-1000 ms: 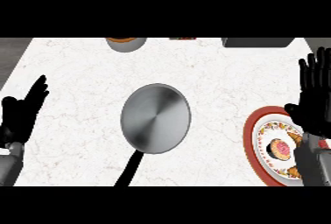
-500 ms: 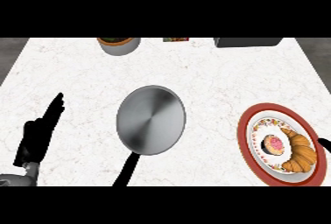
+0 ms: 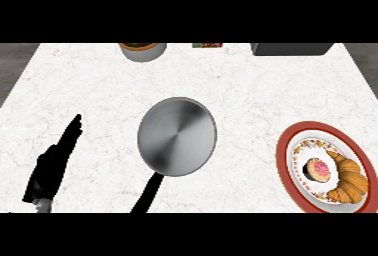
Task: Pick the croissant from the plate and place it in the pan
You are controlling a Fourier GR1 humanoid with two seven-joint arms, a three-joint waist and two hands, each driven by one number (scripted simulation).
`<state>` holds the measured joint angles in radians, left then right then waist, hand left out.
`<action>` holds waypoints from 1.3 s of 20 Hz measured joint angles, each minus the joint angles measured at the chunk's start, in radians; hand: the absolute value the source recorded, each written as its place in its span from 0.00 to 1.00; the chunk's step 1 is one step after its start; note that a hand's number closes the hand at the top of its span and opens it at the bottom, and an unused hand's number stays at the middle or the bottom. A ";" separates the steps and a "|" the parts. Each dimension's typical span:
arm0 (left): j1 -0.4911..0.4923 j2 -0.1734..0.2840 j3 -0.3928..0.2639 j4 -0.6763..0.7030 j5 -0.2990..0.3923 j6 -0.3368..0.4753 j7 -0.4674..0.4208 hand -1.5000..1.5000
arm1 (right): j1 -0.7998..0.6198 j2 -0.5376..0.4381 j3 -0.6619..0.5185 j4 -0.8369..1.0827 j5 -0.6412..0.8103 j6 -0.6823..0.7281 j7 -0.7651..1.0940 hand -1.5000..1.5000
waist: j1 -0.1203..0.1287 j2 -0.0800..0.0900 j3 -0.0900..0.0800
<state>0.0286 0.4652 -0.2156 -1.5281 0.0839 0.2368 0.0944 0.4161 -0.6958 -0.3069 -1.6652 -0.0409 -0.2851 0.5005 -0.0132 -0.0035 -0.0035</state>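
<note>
A golden croissant (image 3: 348,181) lies on the right side of a red-rimmed plate (image 3: 286,150) at the counter's right. A round pink-topped pastry (image 3: 319,169) sits beside it on the same plate. The grey pan (image 3: 177,135) with a black handle (image 3: 148,194) rests in the middle, with nothing in it. My left hand (image 3: 53,167) shows at the lower left, seen edge-on with fingers straight, well left of the pan and touching nothing. My right hand does not show in the head view.
At the counter's far edge stand a grey bowl (image 3: 142,50), a small patterned item (image 3: 207,45) and a dark box (image 3: 289,49). The counter's left edge shows at the upper left.
My right hand has dropped out of view from above the plate, uncovering the croissant. The left hand has shifted right and lower. The view has moved slightly.
</note>
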 measured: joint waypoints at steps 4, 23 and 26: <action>0.004 -0.017 -0.011 -0.013 -0.019 0.005 0.009 0.50 | -0.023 -0.088 -0.003 -0.077 -0.066 0.138 0.129 0.00 | 0.009 0.002 0.001; 0.014 -0.065 0.012 -0.063 -0.077 -0.027 0.051 0.50 | -0.472 -0.179 0.220 0.111 -0.133 0.452 0.523 0.00 | 0.029 0.006 0.003; 0.020 -0.063 0.019 -0.068 -0.076 -0.040 0.051 0.50 | -0.503 -0.191 0.256 0.137 -0.161 0.482 0.550 0.00 | 0.029 0.005 0.003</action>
<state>0.0491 0.4027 -0.1966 -1.5962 0.0083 0.1968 0.1454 -0.0874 -0.8866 -0.0510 -1.5285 -0.2018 0.1970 1.0509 0.0156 0.0020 -0.0006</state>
